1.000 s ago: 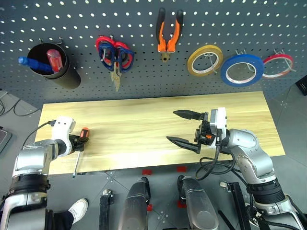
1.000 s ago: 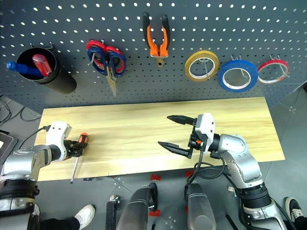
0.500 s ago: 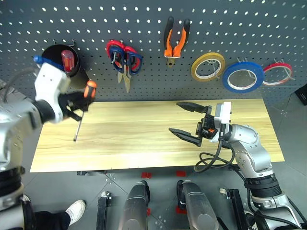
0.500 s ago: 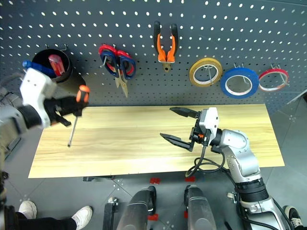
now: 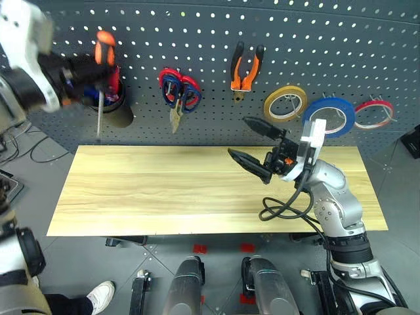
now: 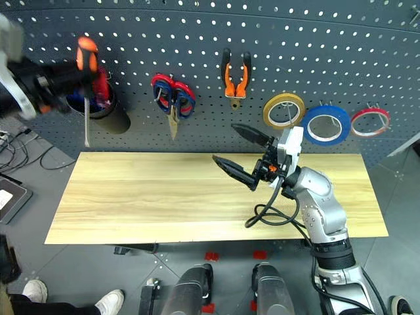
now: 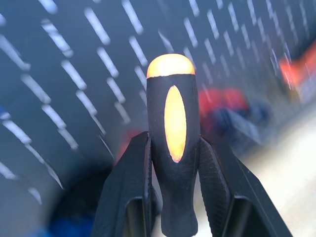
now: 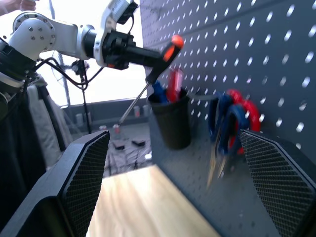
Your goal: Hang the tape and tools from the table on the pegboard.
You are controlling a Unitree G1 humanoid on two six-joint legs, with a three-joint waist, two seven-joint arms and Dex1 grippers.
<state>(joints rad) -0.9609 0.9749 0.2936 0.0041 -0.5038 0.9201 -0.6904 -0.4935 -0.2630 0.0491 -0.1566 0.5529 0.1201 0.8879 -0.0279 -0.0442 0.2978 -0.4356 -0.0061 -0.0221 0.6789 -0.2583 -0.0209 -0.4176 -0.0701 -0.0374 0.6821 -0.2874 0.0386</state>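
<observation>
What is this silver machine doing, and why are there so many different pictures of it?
It is a robot with two arms, and each arm ends in a gripper with two black fingers. Two pictures come from cameras on its head, looking down at a wooden table and a grey pegboard. The other two come from small cameras on its wrists.

The left gripper is squeezing a screwdriver with an orange-and-black handle, holding it up by the black cup. The right gripper is open and holds nothing.

On the pegboard hang scissors, orange-handled pliers, and yellow, blue and red tape rolls.
</observation>
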